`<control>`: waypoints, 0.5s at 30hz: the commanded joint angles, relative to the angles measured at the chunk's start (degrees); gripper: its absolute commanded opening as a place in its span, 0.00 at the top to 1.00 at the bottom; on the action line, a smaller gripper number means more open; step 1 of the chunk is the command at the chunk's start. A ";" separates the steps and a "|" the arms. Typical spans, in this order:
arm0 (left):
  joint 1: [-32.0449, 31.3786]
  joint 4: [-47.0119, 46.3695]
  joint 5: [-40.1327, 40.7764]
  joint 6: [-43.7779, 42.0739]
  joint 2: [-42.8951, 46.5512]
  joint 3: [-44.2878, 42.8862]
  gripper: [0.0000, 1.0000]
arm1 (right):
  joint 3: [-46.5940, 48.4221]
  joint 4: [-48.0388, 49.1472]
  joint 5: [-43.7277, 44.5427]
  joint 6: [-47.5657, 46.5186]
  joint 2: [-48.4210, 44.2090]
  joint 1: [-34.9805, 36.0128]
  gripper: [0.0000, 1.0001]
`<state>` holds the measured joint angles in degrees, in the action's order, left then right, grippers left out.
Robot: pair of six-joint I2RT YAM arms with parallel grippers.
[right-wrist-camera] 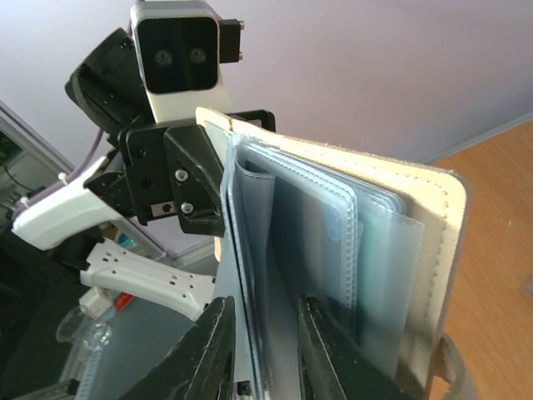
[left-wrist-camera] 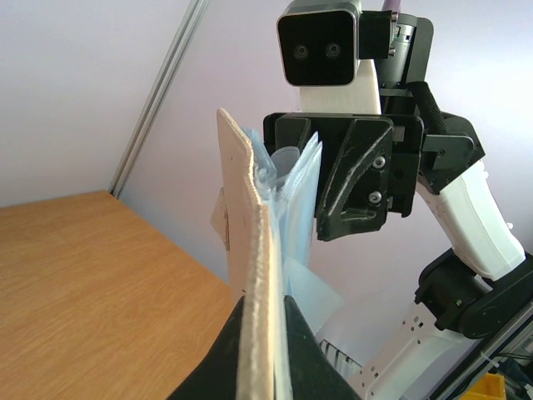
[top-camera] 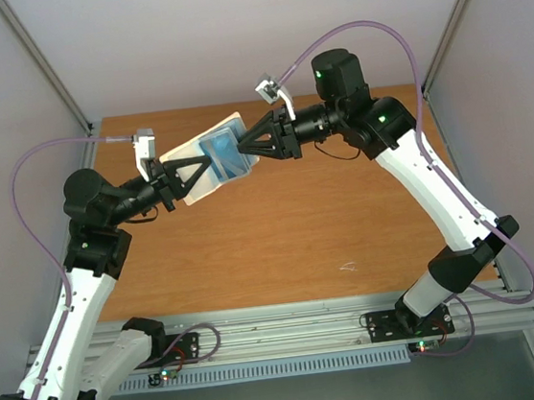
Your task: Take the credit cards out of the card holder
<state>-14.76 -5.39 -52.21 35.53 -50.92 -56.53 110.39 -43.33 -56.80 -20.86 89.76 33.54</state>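
The left gripper (left-wrist-camera: 265, 307) is clamped tight on the card holder (top-camera: 202, 151), its two black fingers pressed flat against either side of the beige outer panel near one edge, with no gap showing between pads and panel. Opposite it, the right gripper (right-wrist-camera: 265, 310) has its fingers drawn close together about a pale grey-blue inner leaf on the holder's far edge. The leaf does not fill the narrow space between them, and whether a card lies inside that leaf cannot be told. Between the two grippers the holder hangs in the air, well above the wooden table (top-camera: 299, 225) and touching nothing else. It is spread partly open like a book and tilted, so that its beige rim faces the left arm and its layered sleeves face the right arm. From above, a bright blue card (top-camera: 222, 157) shows in the pockets of the open side, just beside the right gripper's tips. In the right wrist view, several frosted sleeves stand stacked one behind another, and a teal-green card (right-wrist-camera: 385, 279) shows dimly through the outermost one next to the beige cover. The black card cannot be made out in any view. Both arms reach inward from their bases at the near edge, meeting over the far left part of the table.
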 commanded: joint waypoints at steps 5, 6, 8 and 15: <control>0.19 -3.55 -0.68 -0.92 0.86 -0.61 1.00 | 0.68 -0.50 0.85 -0.66 0.64 0.56 0.87; 0.12 -3.53 -0.75 -0.95 0.82 -0.60 1.00 | 0.64 -0.67 0.96 -0.61 0.62 0.55 0.88; 0.12 -3.55 -0.75 -0.99 0.82 -0.55 1.00 | 0.66 -0.79 0.84 -0.54 0.64 0.52 0.89; 0.14 -4.23 -1.23 -1.06 0.92 -0.42 1.00 | 1.34 -4.45 2.42 -3.99 0.34 0.46 0.89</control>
<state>-14.76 -5.39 -52.34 35.35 -50.92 -56.53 110.39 -43.83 -56.16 -21.71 90.11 33.76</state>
